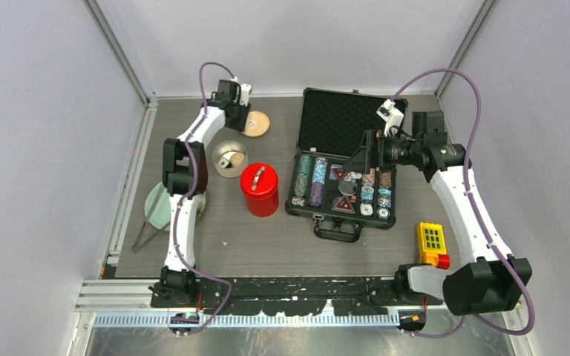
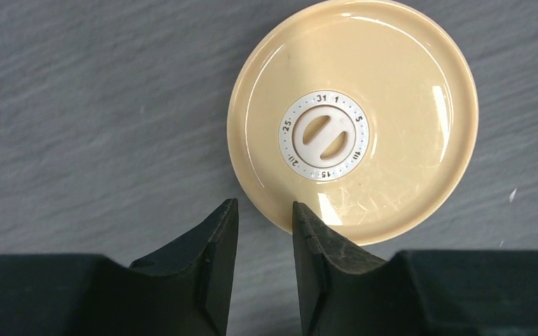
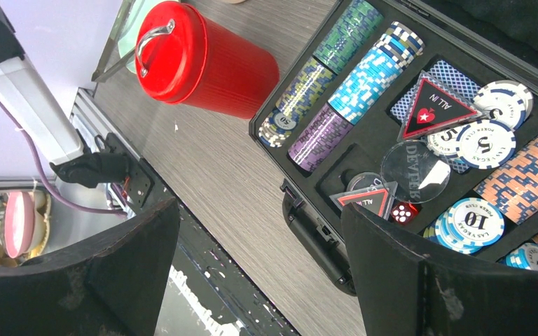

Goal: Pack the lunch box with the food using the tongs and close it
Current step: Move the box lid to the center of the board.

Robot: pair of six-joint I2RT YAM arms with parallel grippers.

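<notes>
The lunch box (image 1: 216, 150), a small round steel tin, stands open at the back left with a pale piece of food (image 1: 225, 160) in it. Its flat cream lid (image 2: 392, 84) lies on the table behind the tin, also seen as the lid (image 1: 258, 123) in the top view. My left gripper (image 2: 265, 206) hovers at the lid's near rim, jaws narrowly apart, bare table between them; the right fingertip (image 2: 315, 234) overlaps the rim. The tongs (image 1: 145, 230) lie at the left edge by a green plate (image 1: 156, 204). My right gripper (image 3: 259, 204) is wide open, holding nothing, over the poker case.
A red canister (image 1: 259, 190) with a metal handle stands in front of the tin. The open black case of poker chips (image 1: 345, 170) fills the middle right. A yellow box with buttons (image 1: 431, 242) sits near the front right. The left arm crosses over the green plate.
</notes>
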